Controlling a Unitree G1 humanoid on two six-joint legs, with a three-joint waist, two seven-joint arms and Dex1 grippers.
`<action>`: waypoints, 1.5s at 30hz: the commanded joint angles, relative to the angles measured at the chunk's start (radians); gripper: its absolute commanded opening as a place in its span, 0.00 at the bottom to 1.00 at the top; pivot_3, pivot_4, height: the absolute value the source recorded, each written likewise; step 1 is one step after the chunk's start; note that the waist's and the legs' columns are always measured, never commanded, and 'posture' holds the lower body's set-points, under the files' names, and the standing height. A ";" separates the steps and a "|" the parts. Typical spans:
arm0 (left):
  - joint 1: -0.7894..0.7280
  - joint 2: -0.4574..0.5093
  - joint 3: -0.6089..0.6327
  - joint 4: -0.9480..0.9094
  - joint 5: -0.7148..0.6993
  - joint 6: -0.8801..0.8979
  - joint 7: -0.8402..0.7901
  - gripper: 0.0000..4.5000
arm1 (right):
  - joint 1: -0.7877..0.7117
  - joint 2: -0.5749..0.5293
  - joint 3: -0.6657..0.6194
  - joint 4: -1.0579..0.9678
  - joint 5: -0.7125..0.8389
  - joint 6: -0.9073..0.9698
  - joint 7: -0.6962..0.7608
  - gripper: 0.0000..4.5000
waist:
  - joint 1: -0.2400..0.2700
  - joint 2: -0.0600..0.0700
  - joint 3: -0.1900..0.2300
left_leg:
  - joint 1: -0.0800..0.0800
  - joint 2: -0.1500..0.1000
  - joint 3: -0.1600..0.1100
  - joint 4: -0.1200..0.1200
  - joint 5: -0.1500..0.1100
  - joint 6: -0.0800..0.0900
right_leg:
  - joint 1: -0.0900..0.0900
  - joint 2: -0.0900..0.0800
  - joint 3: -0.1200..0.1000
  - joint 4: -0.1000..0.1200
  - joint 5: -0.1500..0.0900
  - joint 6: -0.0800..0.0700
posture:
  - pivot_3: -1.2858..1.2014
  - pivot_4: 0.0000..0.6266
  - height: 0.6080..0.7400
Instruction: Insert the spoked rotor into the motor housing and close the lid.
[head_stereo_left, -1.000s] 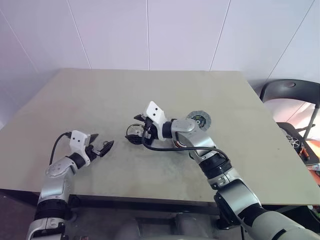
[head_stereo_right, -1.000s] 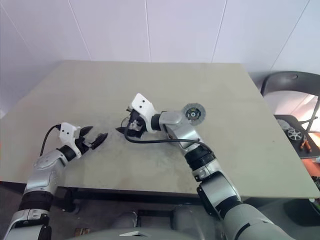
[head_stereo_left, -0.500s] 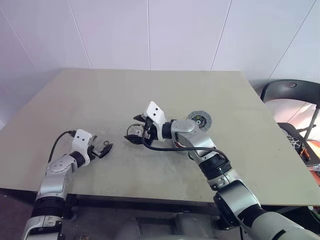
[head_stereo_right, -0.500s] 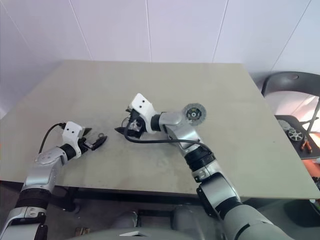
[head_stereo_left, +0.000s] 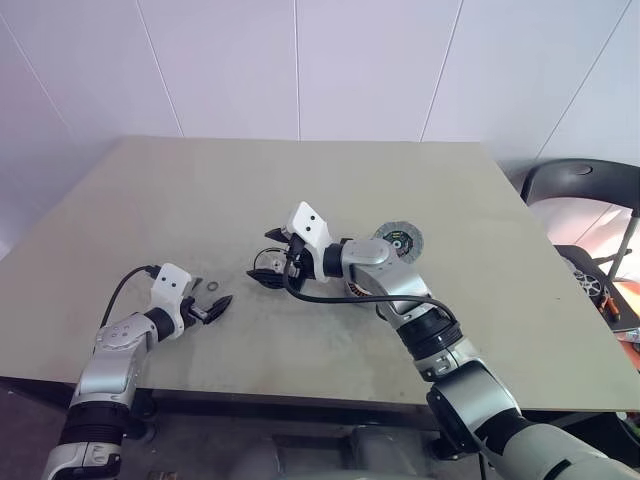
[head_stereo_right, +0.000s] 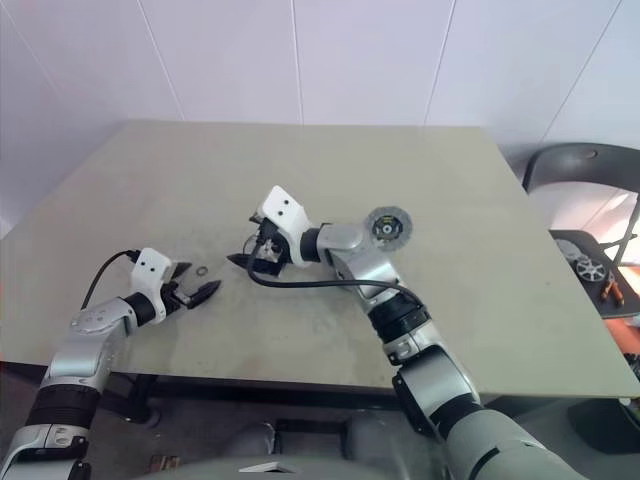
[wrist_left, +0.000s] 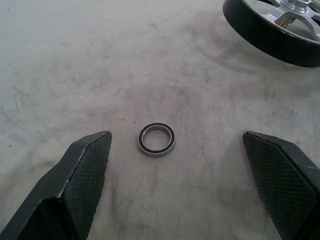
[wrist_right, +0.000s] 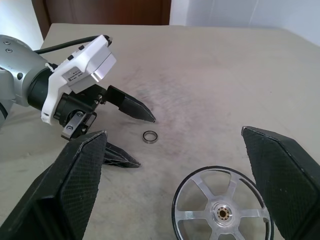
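The left gripper (head_stereo_left: 215, 305) has dipped toward the small thin metal ring (wrist_left: 156, 139), fingers spread wide and empty. The right gripper (head_stereo_left: 268, 257) hangs wide open, empty, above the silver-rimmed spoked rotor (wrist_right: 222, 210).

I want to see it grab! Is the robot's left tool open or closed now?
Open. The left tool has its two fingers spread wide, with the small ring lying loose on the table between them.

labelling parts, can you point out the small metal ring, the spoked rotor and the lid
small metal ring (wrist_left: 156, 139), left wrist view, on its rim
spoked rotor (wrist_right: 222, 214), right wrist view, on its hub
lid (head_stereo_left: 400, 241), left eye view, on its dark hub
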 joint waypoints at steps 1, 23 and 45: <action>-0.013 0.009 -0.002 -0.025 0.009 0.017 0.014 0.99 | -0.014 0.007 -0.019 -0.040 0.006 -0.023 -0.005 1.00 | 0.000 0.000 0.000 | 0.000 0.000 0.000 0.000 0.000 0.000 | 0.000 0.000 0.000 0.000 0.000 0.000 | 0.52 0.00 1.00; -0.074 -0.013 -0.041 0.027 0.033 0.043 0.036 0.99 | -0.034 -0.010 -0.095 -0.032 0.045 0.004 -0.028 1.00 | 0.001 0.000 0.000 | 0.001 0.000 0.000 0.001 0.000 0.000 | 0.001 0.000 0.000 0.000 0.000 0.000 | 0.52 0.00 1.00; -0.055 0.003 -0.013 0.028 0.001 0.033 0.000 0.15 | -0.047 -0.014 -0.093 0.002 0.019 -0.037 -0.020 1.00 | -0.001 0.000 0.000 | 0.004 0.000 0.000 -0.005 0.000 0.000 | 0.001 0.000 0.000 -0.001 0.000 0.000 | 0.52 0.00 1.00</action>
